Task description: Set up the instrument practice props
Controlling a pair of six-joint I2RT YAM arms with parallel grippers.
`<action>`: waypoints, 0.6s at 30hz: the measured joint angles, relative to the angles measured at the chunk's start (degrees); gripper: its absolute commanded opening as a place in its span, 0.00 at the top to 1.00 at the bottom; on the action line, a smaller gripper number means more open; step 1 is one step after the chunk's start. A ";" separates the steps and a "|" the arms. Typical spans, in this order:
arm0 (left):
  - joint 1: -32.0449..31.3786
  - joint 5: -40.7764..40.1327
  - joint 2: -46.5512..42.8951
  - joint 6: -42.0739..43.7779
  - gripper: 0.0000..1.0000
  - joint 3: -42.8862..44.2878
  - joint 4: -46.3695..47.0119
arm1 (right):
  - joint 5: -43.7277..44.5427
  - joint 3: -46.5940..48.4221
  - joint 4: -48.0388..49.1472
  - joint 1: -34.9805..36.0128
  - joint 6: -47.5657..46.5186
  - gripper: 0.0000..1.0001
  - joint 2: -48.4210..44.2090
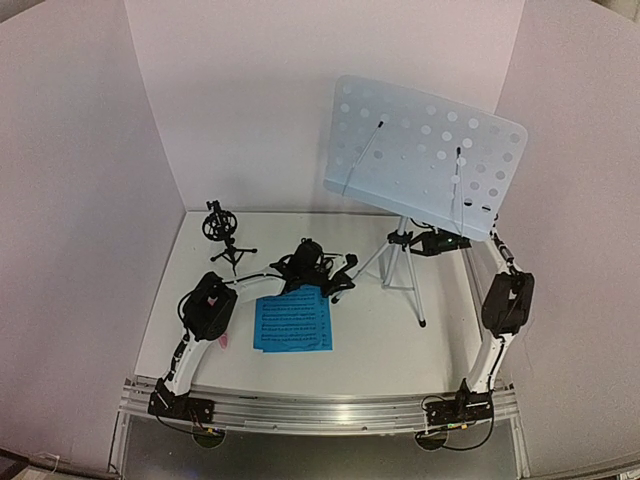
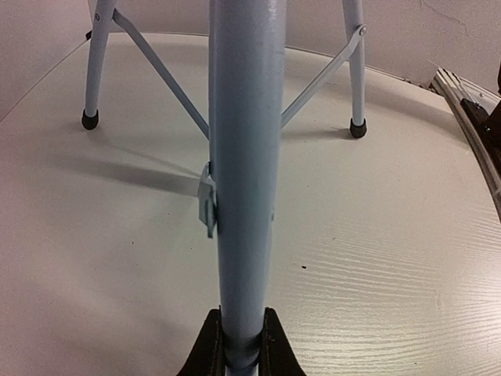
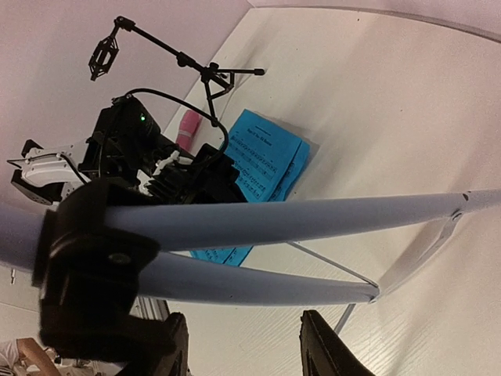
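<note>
Clamped between the black fingers of the left pincer: one pale blue tripod leg of the music stand. Upright at back right of the surface. Right pincer spread wide, gripping nothing, near two other legs. Flat at front centre: sheet-music pages. Back left, upright: mic holder.

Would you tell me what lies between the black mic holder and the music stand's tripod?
In the top view, the left arm's wrist fills that stretch, jaws shut on a tripod leg; the sheet music lies off that line.
</note>
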 measured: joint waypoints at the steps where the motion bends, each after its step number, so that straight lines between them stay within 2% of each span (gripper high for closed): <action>1: 0.00 -0.02 0.00 0.02 1.00 0.00 0.03 | 0.21 0.00 -0.21 -0.35 -0.47 0.51 -0.55; 12: -0.56 -2.77 0.00 -0.89 1.00 -0.02 0.90 | -3.48 -0.15 -3.27 -2.80 -9.45 0.46 -7.07; 18: -0.87 -4.29 0.00 -2.14 1.00 -0.39 2.28 | -6.10 -0.24 -3.48 -2.78 -12.34 0.47 -7.45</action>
